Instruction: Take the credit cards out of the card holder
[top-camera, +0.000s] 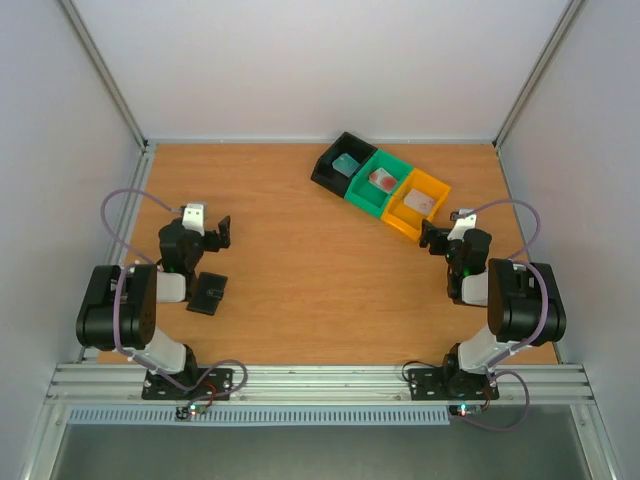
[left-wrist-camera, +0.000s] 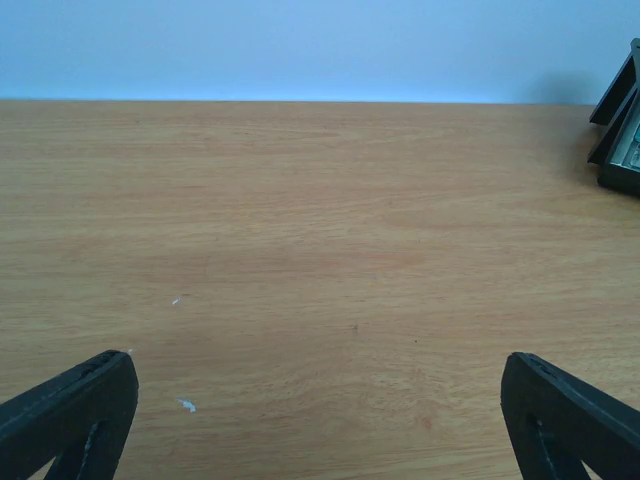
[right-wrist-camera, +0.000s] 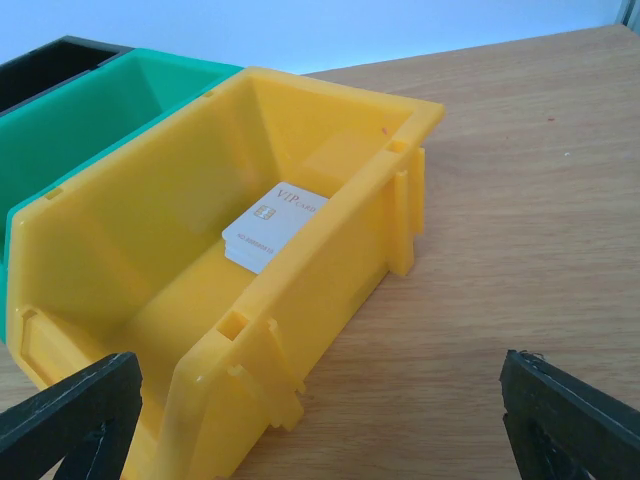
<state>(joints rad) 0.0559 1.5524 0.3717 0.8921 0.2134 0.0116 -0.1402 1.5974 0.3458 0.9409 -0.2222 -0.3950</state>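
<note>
**Setting.** Wooden table (top-camera: 300, 270) enclosed by plain white walls, with a metal rail along the near edge.

**Trays.** Three open trays stand touching in a slanted row at the far side, right of centre: black tray (top-camera: 326, 172), green tray (top-camera: 364, 198), and orange-yellow tray (top-camera: 400, 222), which is nearest the right arm.

**Cards.**
- The teal card (top-camera: 347, 164) lies in the black tray.
- The red-pink card (top-camera: 381, 180) lies in the green tray.
- The whitish card (right-wrist-camera: 272, 226) lies on the floor of the orange-yellow tray, near its middle. It is printed "VIP", with a small chip mark.

**Card holder.** The small flat black card holder (top-camera: 209, 291) lies on the table just beside the left arm, well apart from the trays. Whether any card remains inside cannot be told.

**Left claw** (top-camera: 212, 229). Spread wide and holding nothing. It sits over bare wood beyond the card holder, and its wrist view shows only table between the fingers.

**Right claw** (top-camera: 446, 230). Spread wide and holding nothing. It sits just beside the near corner of the orange-yellow tray and faces into it.
</note>
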